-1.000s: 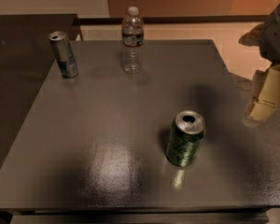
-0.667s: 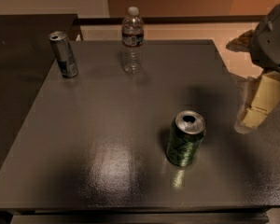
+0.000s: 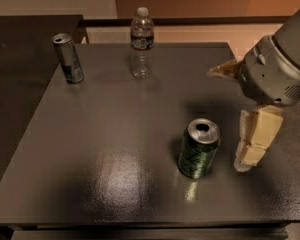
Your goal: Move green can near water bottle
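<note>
Brought the gripper (image 3: 230, 119) in toward the green can (image 3: 200, 149) from that can's right, lower and closer than a second ago. Left it just beside the can, apparently not touching, jaws spread wide and grasping nothing. Kept the green can upright on the dark table (image 3: 115, 134), unmoved, well apart from the water bottle (image 3: 141, 44), which stood beyond the can toward the far edge. Left a slimmer silver-and-blue can (image 3: 68, 59) far off to the green can's far left, also untouched. Judged the approach nearly done and the grasp not yet made: still needed to straddle the can before closing, with a knock-over possible.
</note>
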You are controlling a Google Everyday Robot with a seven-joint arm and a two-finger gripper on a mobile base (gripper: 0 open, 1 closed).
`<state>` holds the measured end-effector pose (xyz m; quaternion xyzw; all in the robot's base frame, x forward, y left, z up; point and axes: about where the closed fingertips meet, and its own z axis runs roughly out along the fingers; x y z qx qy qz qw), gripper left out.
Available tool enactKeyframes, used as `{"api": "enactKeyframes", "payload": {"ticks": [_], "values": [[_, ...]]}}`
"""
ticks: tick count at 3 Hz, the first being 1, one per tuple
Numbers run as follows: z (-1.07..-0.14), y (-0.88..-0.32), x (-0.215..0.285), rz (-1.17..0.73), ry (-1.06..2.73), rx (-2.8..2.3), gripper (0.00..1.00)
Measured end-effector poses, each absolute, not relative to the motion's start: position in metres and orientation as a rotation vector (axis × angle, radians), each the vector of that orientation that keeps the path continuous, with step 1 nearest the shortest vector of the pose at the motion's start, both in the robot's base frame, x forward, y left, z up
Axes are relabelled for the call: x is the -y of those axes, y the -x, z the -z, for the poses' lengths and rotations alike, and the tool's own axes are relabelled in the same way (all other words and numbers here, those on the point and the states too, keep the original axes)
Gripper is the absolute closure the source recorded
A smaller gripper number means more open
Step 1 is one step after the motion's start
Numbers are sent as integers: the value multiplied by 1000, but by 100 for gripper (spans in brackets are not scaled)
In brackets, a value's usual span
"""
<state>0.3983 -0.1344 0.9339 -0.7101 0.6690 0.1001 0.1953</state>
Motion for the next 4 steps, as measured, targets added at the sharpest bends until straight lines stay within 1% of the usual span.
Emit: {"api": "enactKeyframes", "payload": {"ticks": [2,3,4], "values": [[-901,-373,105,-411,2124,-1777,0],[-897,-368,99,-435,2150,-1754,18],[-901,-369,95,-440,2153,-1744,41]]}}
